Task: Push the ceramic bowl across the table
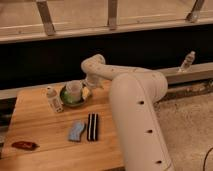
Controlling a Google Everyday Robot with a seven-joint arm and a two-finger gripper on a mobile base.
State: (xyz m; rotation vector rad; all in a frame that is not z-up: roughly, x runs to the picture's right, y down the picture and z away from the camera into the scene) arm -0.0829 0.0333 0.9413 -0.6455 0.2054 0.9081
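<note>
The green ceramic bowl sits at the far edge of the wooden table, left of centre, with a white cup-like thing in it. My gripper is at the bowl's right rim, touching or almost touching it, and reaches down from the white arm's elbow. The arm's big white link covers the right side of the table.
A small white bottle stands just left of the bowl. A blue item and a black-and-white striped item lie nearer the front. A red item lies at the front left. A clear bottle stands on the back ledge.
</note>
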